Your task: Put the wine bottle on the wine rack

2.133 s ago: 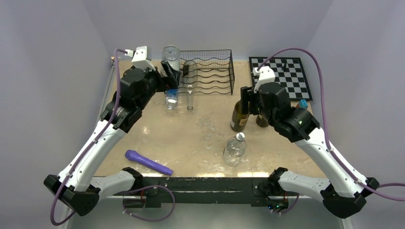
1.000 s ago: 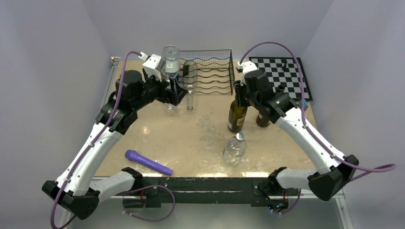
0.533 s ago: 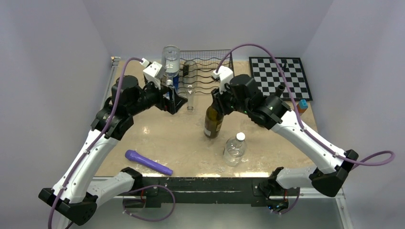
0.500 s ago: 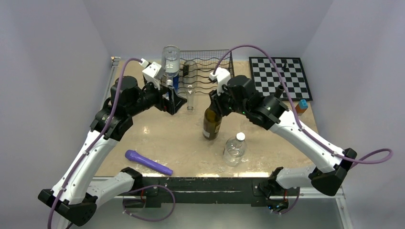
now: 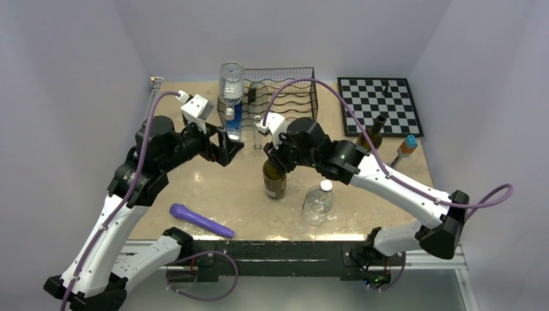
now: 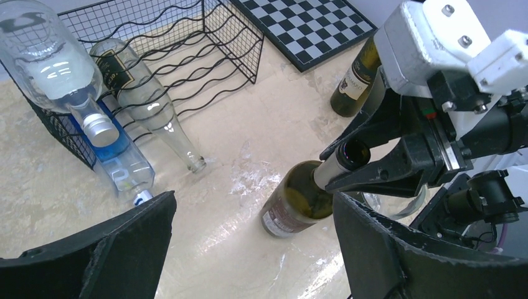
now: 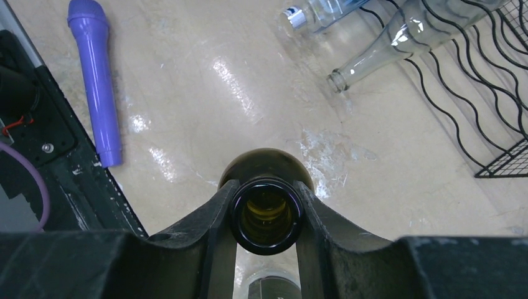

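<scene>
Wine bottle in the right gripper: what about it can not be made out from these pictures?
Label of the wine bottle: left wrist view, too small to read.
Its base: right wrist view, hidden by its own shoulder and the right gripper; whether it touches the table is unclear from the top view.
Its contents: dark glass hides them.

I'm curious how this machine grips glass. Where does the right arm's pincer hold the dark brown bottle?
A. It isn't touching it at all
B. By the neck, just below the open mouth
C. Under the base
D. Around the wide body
B: the right wrist view shows the right pincer closed on both sides of the neck of the dark brown bottle, just below its open mouth.
</scene>
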`<act>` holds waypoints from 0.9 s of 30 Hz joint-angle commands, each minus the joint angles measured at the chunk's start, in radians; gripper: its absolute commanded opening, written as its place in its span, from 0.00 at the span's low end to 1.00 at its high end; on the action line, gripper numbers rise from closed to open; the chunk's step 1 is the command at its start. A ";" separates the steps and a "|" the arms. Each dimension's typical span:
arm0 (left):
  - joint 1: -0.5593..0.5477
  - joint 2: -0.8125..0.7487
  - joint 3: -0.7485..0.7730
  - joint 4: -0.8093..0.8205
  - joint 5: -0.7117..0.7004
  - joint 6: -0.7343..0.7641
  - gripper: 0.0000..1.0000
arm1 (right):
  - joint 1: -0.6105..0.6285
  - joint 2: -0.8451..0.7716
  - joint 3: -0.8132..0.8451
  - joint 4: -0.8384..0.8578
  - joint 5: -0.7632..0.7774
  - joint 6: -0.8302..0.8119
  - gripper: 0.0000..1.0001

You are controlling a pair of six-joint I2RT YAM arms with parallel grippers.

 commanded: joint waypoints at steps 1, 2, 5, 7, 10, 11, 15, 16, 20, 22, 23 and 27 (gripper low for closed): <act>0.007 -0.010 -0.002 -0.006 0.006 0.019 0.99 | 0.003 -0.081 -0.041 0.185 -0.023 -0.038 0.35; 0.007 -0.010 -0.005 -0.006 0.014 0.019 0.99 | 0.003 -0.087 -0.052 0.193 -0.023 -0.038 0.40; 0.007 -0.007 -0.022 0.002 0.039 0.020 0.99 | 0.003 -0.104 -0.078 0.213 -0.023 -0.034 0.56; 0.007 -0.004 -0.040 0.011 0.065 0.023 0.99 | 0.003 -0.115 -0.082 0.217 -0.023 -0.030 0.68; 0.007 0.003 -0.068 0.023 0.115 0.026 0.99 | 0.003 -0.147 -0.084 0.236 -0.023 -0.021 0.76; 0.006 0.008 -0.073 0.027 0.141 0.029 0.99 | 0.003 -0.156 -0.074 0.227 -0.023 -0.017 0.77; -0.024 0.050 -0.092 0.058 0.242 0.034 0.95 | 0.003 -0.193 -0.023 0.197 0.033 0.015 0.75; -0.050 0.065 -0.094 0.066 0.236 0.042 0.94 | 0.003 -0.204 -0.013 0.180 0.061 0.019 0.74; -0.172 0.121 -0.114 0.127 0.150 0.091 0.93 | 0.003 -0.263 -0.022 0.158 0.161 0.014 0.72; -0.198 0.151 -0.122 0.165 0.144 0.105 0.93 | 0.003 -0.294 -0.041 0.156 0.208 0.009 0.72; -0.202 0.165 -0.123 0.181 0.154 0.107 0.92 | 0.003 -0.309 -0.053 0.154 0.228 0.008 0.72; -0.219 0.213 -0.128 0.250 0.146 0.128 0.91 | 0.003 -0.362 -0.084 0.143 0.290 0.020 0.73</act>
